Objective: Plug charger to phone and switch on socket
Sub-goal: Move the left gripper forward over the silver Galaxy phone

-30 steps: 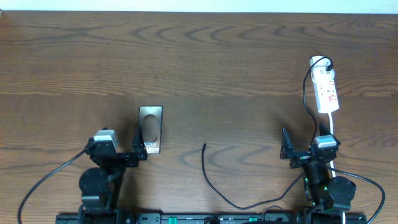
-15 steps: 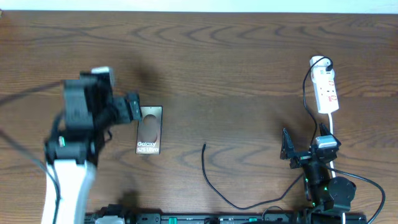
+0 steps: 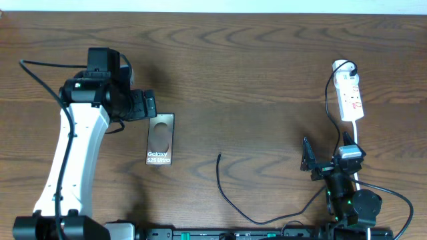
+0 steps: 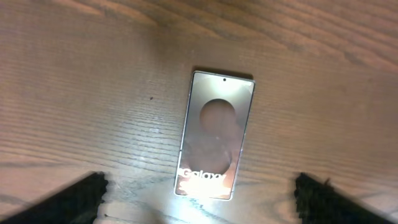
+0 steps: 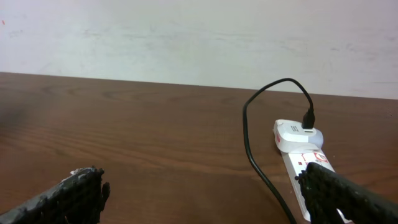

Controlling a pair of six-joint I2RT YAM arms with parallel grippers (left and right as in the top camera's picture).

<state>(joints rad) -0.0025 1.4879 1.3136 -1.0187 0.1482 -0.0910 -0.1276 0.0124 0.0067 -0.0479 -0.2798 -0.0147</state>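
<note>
The phone lies flat on the wooden table, face up, white lettering at its near end; it also shows in the left wrist view. My left gripper is open and empty, hovering above the phone's far end, with its fingertips spread wide. The charger cable lies in the middle, its free plug tip pointing away from me. The white socket lies at the far right; it also shows in the right wrist view. My right gripper is open and empty near the front edge.
A black cable runs from a plug in the socket's far end toward the front. The socket's white cord runs down to the right arm's base. The back wall is pale.
My left arm has swung up from the front edge and out over the table, and now hovers above the phone. The right arm, cable and socket have not moved.
</note>
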